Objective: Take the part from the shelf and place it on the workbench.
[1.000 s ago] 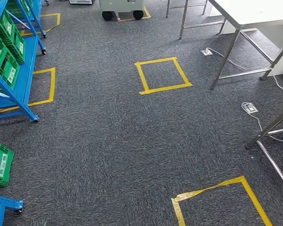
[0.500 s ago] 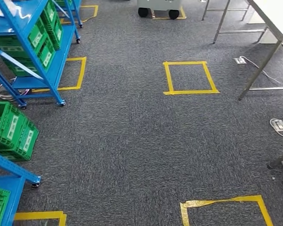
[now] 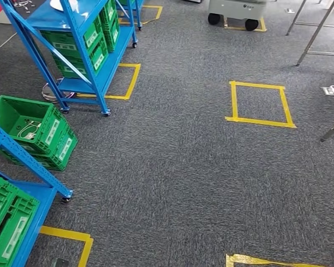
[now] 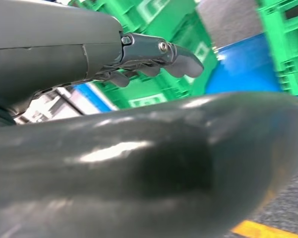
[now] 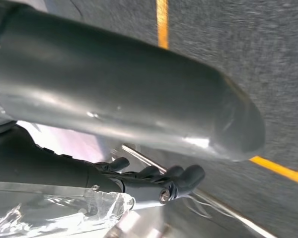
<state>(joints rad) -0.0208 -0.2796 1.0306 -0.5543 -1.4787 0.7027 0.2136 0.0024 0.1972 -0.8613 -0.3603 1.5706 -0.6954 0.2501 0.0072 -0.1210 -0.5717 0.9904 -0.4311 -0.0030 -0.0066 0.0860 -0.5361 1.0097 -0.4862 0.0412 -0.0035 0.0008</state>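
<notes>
At far left we are looking down on a blue shelf [image 3: 79,50] stacked with green crates [image 3: 99,38]; whether any holds the part, we cannot tell. Another green crate [image 3: 33,130] is sitting on the grey carpet [image 3: 173,167] nearby. Our left hand [image 4: 151,54] and right hand [image 5: 155,178] are hanging with fingers loosely extended, holding nothing. Yellow tape squares [image 3: 260,104] are marking the floor to the right.

Grey carpet [image 3: 173,178] marked with yellow tape squares: one complete [image 3: 260,104], another beside the blue rack's foot [image 3: 124,82]. Open green crate [image 3: 33,130] sits on the carpet, white cable coiled inside. Wheeled grey cart [image 3: 236,11] parked far side. Floor socket [image 3: 331,90] near metal legs [image 3: 317,30].
</notes>
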